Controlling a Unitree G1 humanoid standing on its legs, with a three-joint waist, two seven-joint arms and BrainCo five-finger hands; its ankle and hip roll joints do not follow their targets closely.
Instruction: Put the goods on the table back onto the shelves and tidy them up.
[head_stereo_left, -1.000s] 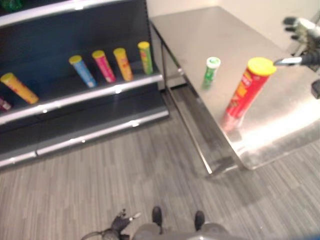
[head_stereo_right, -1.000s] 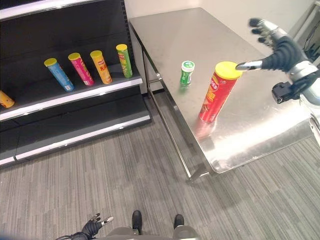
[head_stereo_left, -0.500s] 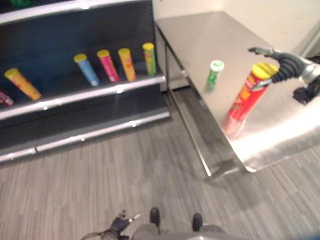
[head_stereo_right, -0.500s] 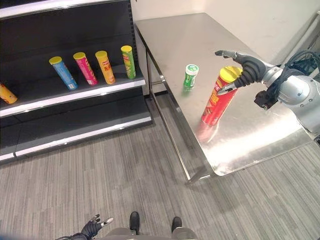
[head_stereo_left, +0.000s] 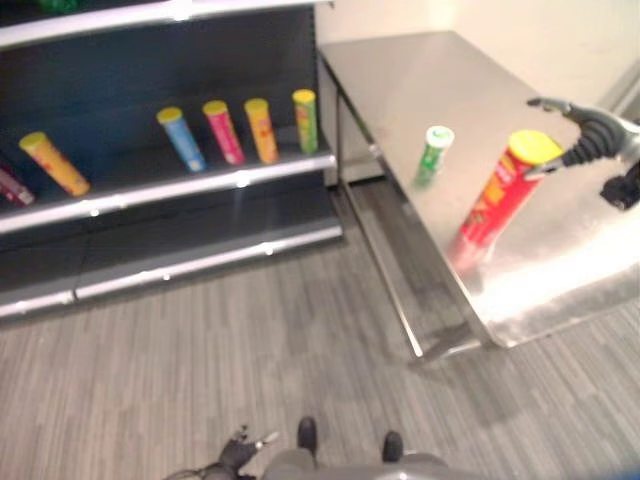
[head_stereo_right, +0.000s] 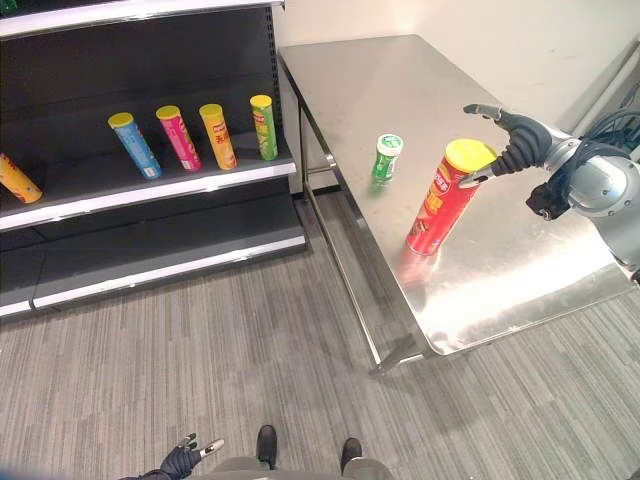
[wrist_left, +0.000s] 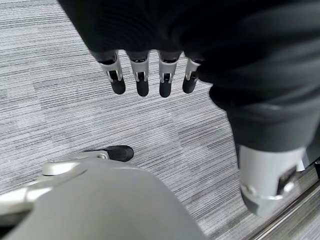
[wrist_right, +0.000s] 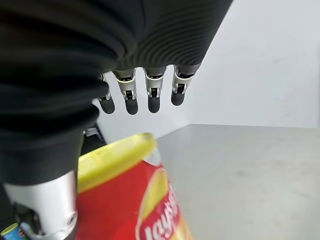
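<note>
A shop, or a mock shop, is shown. At ten o'clock a dark retail shelf unit (head_stereo_right: 150, 195) with silver edge rails is seen, and tall snack tubes (head_stereo_right: 197, 135) are lined up on it like goods for sale. At two o'clock a steel table (head_stereo_right: 500, 270) is placed on grey carpet floor (head_stereo_right: 200, 370).

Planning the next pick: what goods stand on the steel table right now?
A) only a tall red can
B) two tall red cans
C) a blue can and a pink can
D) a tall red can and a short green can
D: the tall red can with a yellow lid stands by the right hand, and the short green can stands apart on the table.
</note>
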